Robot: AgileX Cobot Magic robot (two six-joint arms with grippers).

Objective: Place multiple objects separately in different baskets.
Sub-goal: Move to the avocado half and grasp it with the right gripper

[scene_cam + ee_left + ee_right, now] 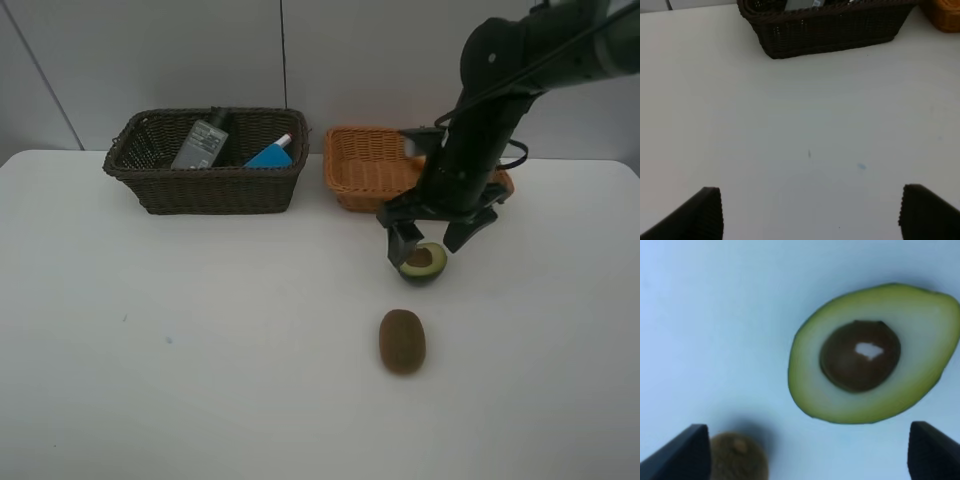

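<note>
Right tool (424,246) wide open, empty, over avocado half (423,264). Risk: rounded skin slips on closing and the avocado skids into kiwi (402,341) near it. Left tool (812,215) open, empty.

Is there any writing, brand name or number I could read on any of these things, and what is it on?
No text here can be read.
Dark pump bottle in the dark brown basket: its grey front seems to carry print, too small and blurred to read.
Blue block beside it: no writing can be made out.
Avocado half, kiwi, orange basket: no marks or labels.
</note>
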